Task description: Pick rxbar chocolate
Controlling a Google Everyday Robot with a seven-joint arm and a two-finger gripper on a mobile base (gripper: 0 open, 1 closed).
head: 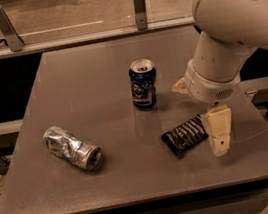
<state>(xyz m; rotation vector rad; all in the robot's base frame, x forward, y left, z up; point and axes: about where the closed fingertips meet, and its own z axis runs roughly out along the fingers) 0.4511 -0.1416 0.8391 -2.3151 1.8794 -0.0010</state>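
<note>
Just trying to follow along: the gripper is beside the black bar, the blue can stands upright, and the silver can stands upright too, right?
Not quite. The silver can is not upright: it lies crushed on its side, as the camera view shows. The gripper is indeed beside the bar, just to its right, and the blue can stands upright.

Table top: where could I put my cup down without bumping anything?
Bare: the far-left stretch of the table behind the crushed can and left of the blue can, and the front strip along the near edge. Crowded: the right side, where the gripper hangs beside the rxbar chocolate.
</note>
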